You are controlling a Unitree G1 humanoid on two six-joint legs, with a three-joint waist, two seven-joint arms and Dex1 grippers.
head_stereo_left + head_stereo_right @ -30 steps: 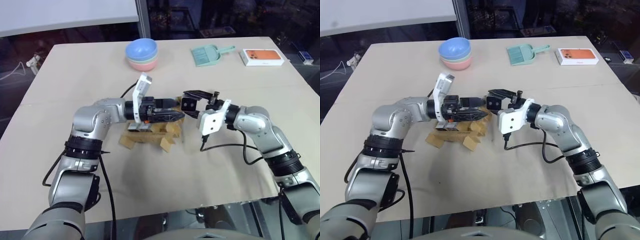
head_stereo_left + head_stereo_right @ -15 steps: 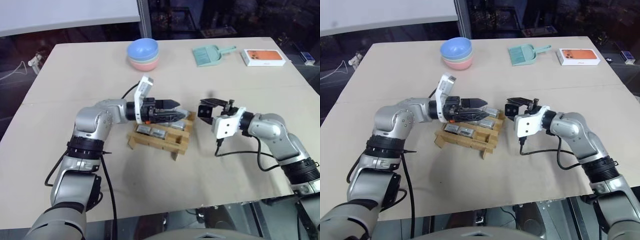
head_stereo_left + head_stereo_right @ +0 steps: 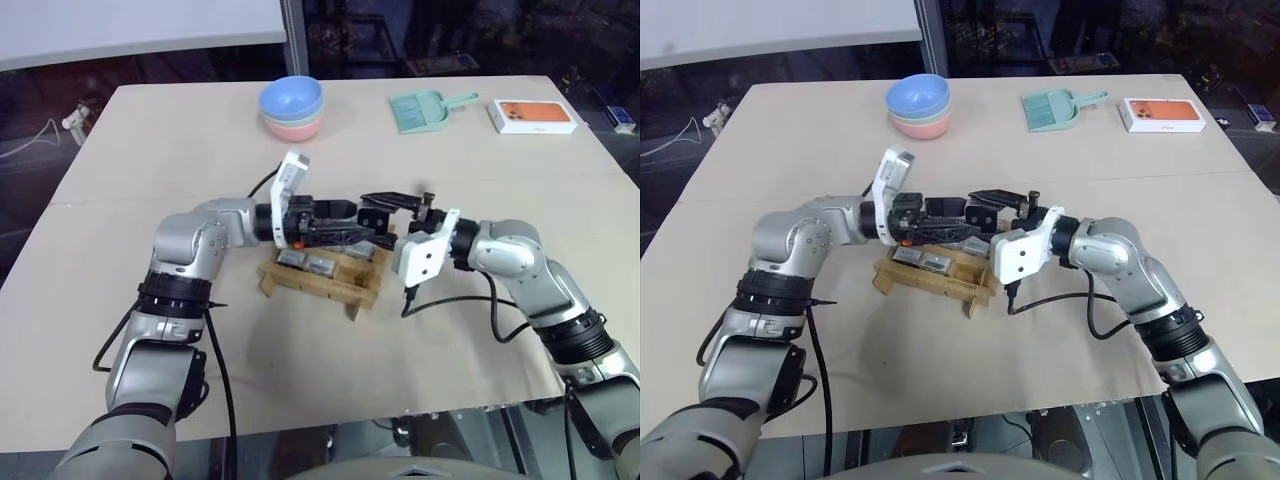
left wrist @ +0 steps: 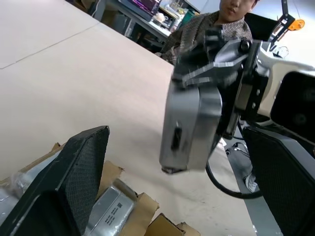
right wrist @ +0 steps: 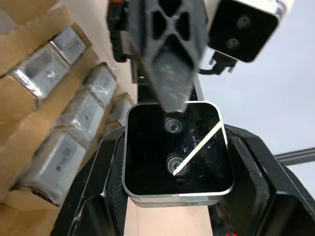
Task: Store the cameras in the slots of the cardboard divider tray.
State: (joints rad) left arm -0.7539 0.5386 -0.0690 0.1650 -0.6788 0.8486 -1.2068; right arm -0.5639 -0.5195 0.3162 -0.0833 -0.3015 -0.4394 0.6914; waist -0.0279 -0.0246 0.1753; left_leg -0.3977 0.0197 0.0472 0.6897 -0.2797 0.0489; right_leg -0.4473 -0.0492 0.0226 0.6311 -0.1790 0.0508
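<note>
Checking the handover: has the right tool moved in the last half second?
Yes. The right tool, holding a camera, moved back left over the cardboard divider tray, toward the left tool.

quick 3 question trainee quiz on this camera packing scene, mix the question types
1. True or false: the right gripper holds a camera with a black face.
2. The left gripper is: A) shut on a camera, B) open with nothing between its fingers, C) shut on the cardboard tray.
3. What stands at the table's far edge beside the teal dustpan, on the robot's right side?

Key:
1. True
2. B
3. The white-and-orange box
</note>
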